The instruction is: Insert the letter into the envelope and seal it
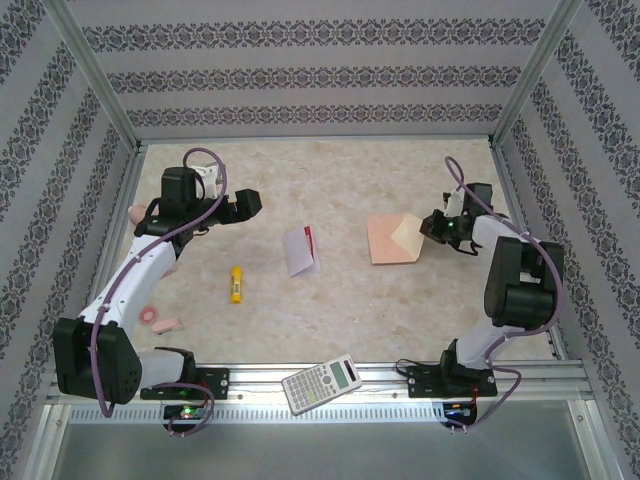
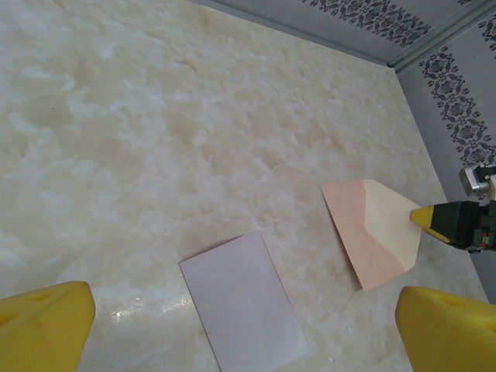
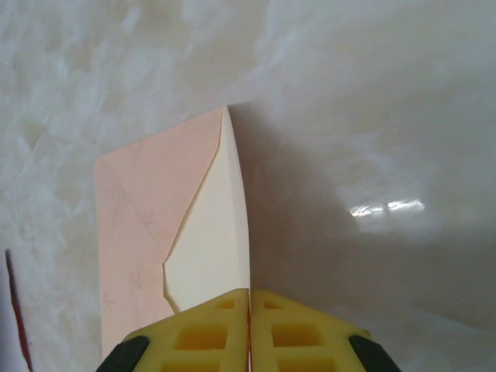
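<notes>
Status: early stage. The letter (image 1: 302,250) lies folded at the middle of the tabletop (image 1: 350,180), apart from the envelope (image 1: 382,245) to its right. Insertion and sealing are both outstanding. The right gripper (image 3: 249,325) has its jaws closed on the tip of the flap (image 3: 213,240), which is open and appears raised. The left gripper (image 1: 245,206) hangs above the tabletop, jaws wide, holding nothing. No brand or writing is legible; markings on the calculator (image 1: 321,383) are too small to read.
</notes>
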`<move>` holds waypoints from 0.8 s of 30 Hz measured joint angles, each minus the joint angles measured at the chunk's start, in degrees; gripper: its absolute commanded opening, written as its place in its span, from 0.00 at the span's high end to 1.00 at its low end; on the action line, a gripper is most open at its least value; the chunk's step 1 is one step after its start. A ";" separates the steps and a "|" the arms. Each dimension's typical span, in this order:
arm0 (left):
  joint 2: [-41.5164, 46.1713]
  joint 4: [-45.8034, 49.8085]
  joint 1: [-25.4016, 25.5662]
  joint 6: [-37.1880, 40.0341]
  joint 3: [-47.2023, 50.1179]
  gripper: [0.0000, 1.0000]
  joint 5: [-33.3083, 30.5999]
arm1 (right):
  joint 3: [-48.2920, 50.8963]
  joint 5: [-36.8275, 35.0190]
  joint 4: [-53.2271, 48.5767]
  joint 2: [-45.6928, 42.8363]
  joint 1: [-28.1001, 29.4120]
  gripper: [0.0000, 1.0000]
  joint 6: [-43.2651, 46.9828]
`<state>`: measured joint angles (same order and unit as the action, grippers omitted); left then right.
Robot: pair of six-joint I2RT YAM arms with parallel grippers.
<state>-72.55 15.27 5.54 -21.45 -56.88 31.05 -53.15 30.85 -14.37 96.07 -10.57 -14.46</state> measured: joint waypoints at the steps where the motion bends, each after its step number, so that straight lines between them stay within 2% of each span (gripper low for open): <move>1: 0.00 0.00 0.00 0.00 0.00 0.00 0.00 | 0.48 0.17 0.09 -0.22 0.44 0.91 -0.04; 17: 0.04 -0.04 0.00 -0.20 0.00 0.00 0.02 | 9.86 0.70 0.55 -12.26 7.45 0.89 -3.19; 24: 0.35 -0.07 0.00 -0.44 0.00 0.00 0.22 | 12.83 -0.17 1.16 -14.14 9.40 0.88 -5.79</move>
<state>-72.20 15.20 5.54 -21.89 -56.88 31.27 -40.32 30.68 -13.21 81.93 -1.17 -20.25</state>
